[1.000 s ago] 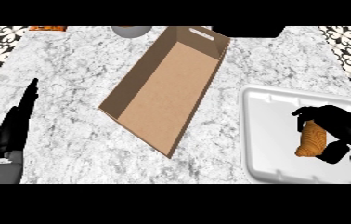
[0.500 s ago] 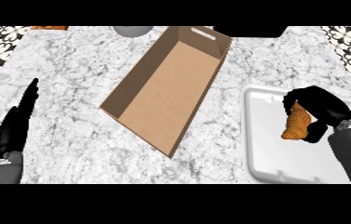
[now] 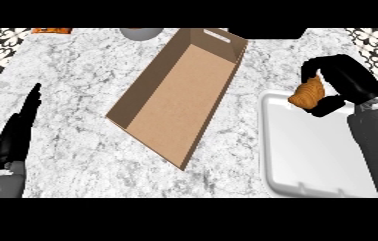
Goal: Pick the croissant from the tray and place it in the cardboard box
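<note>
Robot's right hand holds the croissant over the far left corner of the white tray. Its fingers and thumb are curled round the pastry, which shows only on the side facing the box. The grip looks made for carrying. The croissant sits at the tray edge nearest the box, so the pick appears done and the crossing to the box is the step in hand.

The box lies open-topped on the marble bench, slanted from near left to far right. Its far end, the one with the handle slot, is closest to the loaded hand and seems the likeliest spot for the drop. The left hand rests at the left edge with its fingers straight and pointing up, well apart from the box (it appears to have no part in the job).

From this steep view, how high the croissant hangs above the tray cannot be told. The black fingers cover its far side, and where the thumb bears on it is hard to make out. The right forearm runs off the right edge. At the far edge of the bench a grey round object and an orange scrap are cut off, too little showing to name either.
</note>
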